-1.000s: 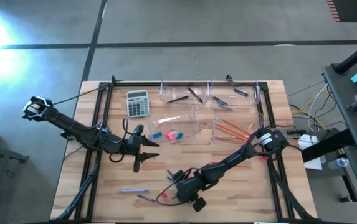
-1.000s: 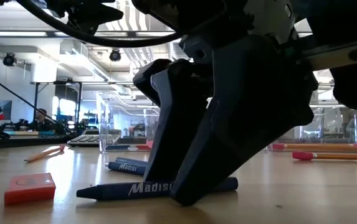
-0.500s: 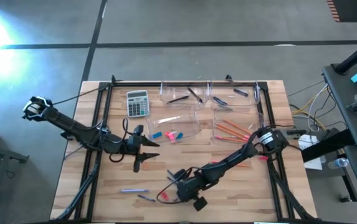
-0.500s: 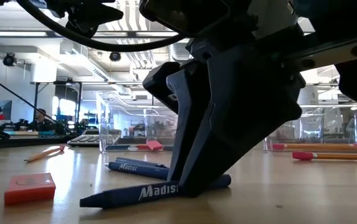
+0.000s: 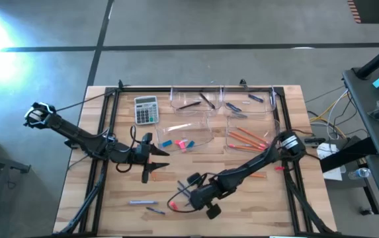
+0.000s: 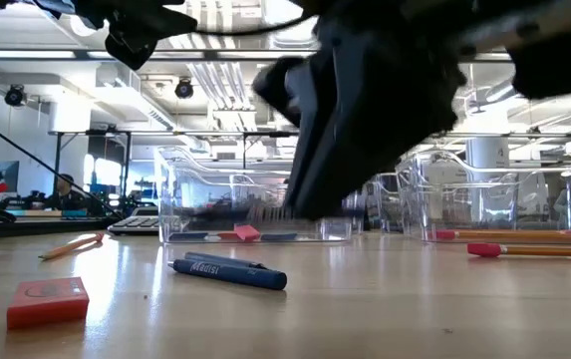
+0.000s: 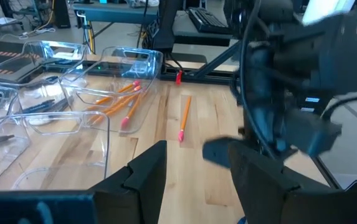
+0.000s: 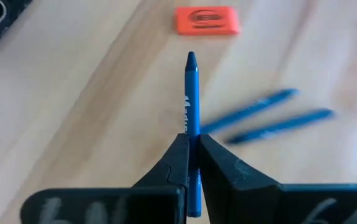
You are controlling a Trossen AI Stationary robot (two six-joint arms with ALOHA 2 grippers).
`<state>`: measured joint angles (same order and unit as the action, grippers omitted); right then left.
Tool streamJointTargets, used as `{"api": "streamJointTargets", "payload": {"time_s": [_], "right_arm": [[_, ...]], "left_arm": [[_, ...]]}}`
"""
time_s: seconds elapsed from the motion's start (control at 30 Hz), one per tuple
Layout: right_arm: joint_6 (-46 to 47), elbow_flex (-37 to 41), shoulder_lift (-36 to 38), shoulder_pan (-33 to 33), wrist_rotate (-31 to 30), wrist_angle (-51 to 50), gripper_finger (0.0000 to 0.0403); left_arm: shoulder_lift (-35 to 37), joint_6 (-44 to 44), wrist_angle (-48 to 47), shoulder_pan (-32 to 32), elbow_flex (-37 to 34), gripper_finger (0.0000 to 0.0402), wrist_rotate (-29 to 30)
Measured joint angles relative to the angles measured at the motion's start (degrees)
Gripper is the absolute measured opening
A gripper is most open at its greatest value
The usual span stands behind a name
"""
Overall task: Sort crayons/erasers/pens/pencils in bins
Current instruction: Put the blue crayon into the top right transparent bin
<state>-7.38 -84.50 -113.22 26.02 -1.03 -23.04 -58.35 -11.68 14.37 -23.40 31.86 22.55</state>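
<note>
A wooden counter [image 5: 110, 198] seen from above, with two dark robot arms reaching over it. The right tool [image 8: 192, 163] is pinched shut on a dark blue crayon [image 8: 192, 112] with white lettering; its tip juts forward past the fingers, lifted above the near middle of the counter. In the table-level view this arm is a blurred dark mass filling the upper middle, and the crayon there cannot be made out. Below the held crayon, two more blue sticks [image 8: 271, 118] lie blurred on the wood, and an orange-red eraser [image 8: 206, 20] lies flat beyond them. The same eraser [image 6: 48, 300] sits at the near left in the table-level view. The left tool [image 7: 194, 177] hovers with its fingers partly open, holding nothing, over the left middle of the counter. Four clear bins [image 5: 196, 135] stand at the far middle and right: one holds orange pencils [image 5: 245, 137] with pink ends, another pink and light blue erasers [image 5: 179, 143], and the two rear bins hold dark sticks too small to identify. One loose pencil [image 7: 183, 118] lies outside on the wood near the bins. A grey calculator [image 5: 145, 110] rests at the far left.
</note>
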Motion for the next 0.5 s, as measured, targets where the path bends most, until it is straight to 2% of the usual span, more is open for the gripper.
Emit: {"api": "streamJointTargets", "payload": {"time_s": [0.1,0.23,0.5], "right_arm": [[-0.3,0.7,2.6,-0.1,-2.6,-3.4,0.0014],[-1.6,3.6,8.0,-1.8,-2.7,-4.1,0.0014],[-0.9,20.1,27.3,-10.7,-3.8,0.1,0.0013]], "left_arm": [[0.0,0.0,0.0,0.0,0.0,0.0158,0.0],[0.0,0.0,-0.1,0.0,0.0,0.0158,0.0],[0.0,0.0,-0.4,0.0,0.0,0.0158,0.0]]}}
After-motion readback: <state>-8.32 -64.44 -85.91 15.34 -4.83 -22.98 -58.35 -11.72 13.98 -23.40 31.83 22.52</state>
